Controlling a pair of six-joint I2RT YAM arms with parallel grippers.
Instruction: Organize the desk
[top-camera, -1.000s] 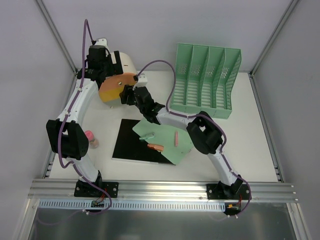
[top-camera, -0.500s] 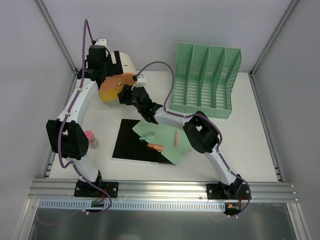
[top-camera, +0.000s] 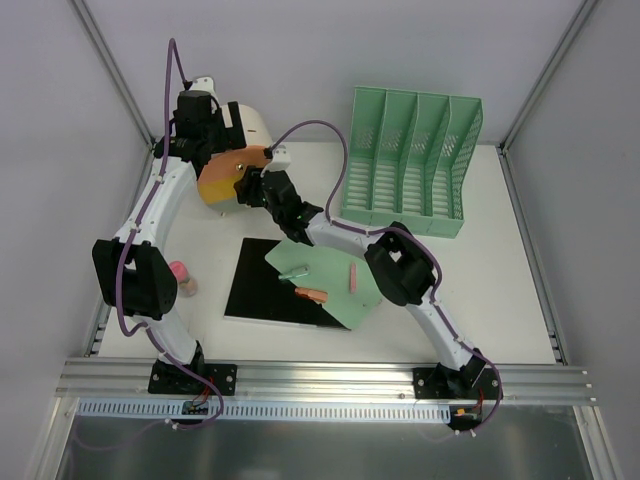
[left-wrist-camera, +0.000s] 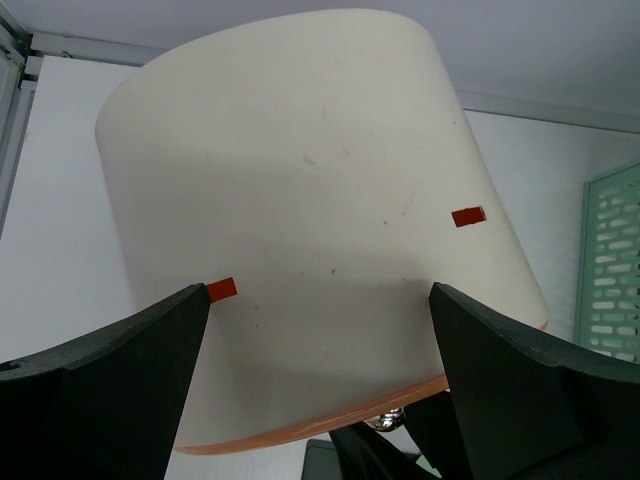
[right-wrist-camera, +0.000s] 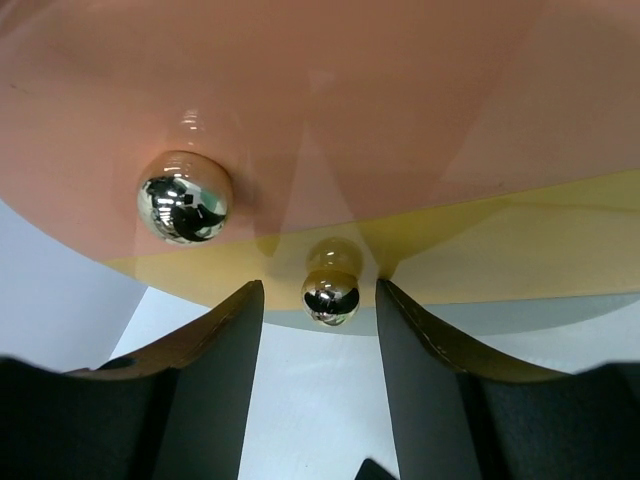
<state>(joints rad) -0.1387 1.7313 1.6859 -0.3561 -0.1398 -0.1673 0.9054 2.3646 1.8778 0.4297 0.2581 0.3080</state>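
On the white desk (top-camera: 500, 285), at the back left, a cream rounded chest of drawers stands upright, its orange and yellow drawer fronts (top-camera: 224, 178) facing forward. My left gripper (top-camera: 213, 150) is wide open over the cream top. My right gripper (top-camera: 262, 190) is right at the drawer fronts. Its jaws (right-wrist-camera: 320, 330) stand apart either side of a small shiny drawer knob (right-wrist-camera: 330, 296), with a gap on both sides. A second drawer knob (right-wrist-camera: 184, 197) sits to the upper left.
A mint file rack (top-camera: 412, 165) stands at the back right. A black sheet (top-camera: 262, 290) lies mid-desk under a green board (top-camera: 335, 300) carrying an orange pen (top-camera: 311, 293) and two small sticks. A pink object (top-camera: 182, 276) sits by the left arm.
My right gripper has crept a little left toward the drawer fronts and its jaws have narrowed round the drawer knob. The left arm and chest of drawers have not moved.
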